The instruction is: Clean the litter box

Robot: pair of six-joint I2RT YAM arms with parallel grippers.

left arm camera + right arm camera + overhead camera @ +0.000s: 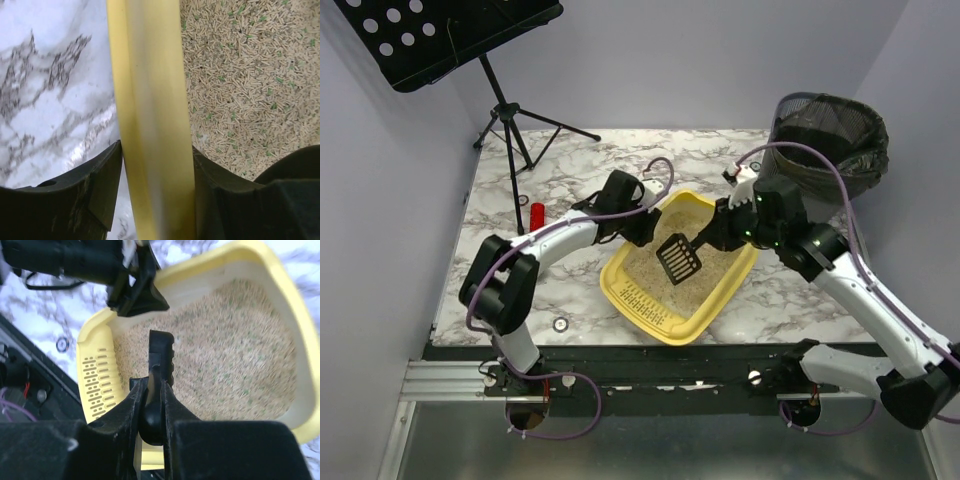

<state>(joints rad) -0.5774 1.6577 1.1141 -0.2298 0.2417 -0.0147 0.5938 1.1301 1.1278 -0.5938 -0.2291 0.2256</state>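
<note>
Two claws are working at the litter box (620, 278), which lies flat on the marble worktop (570, 170), its slotted sieve end (97, 380) turned toward the arm bases. The left claw (156, 155) straddles the box's left wall. One finger (95, 185) is outside the wall and the other is inside, over the litter (240, 75). Both sit flush against the yellow plastic, so I read it as clamped on the rim. I judge that hold is there to shake the light tray so the litter levels out.

The right claw (152, 390) is pinched tight on the handle of a black slotted scoop (678, 258). Its blade hangs over the middle of the box, though I cannot tell whether it touches the litter. The bin (830, 140) stands beyond the box's far right corner, on the scoop arm's side, which suits dumping. I can pick out no clumps at this sharpness.
</note>
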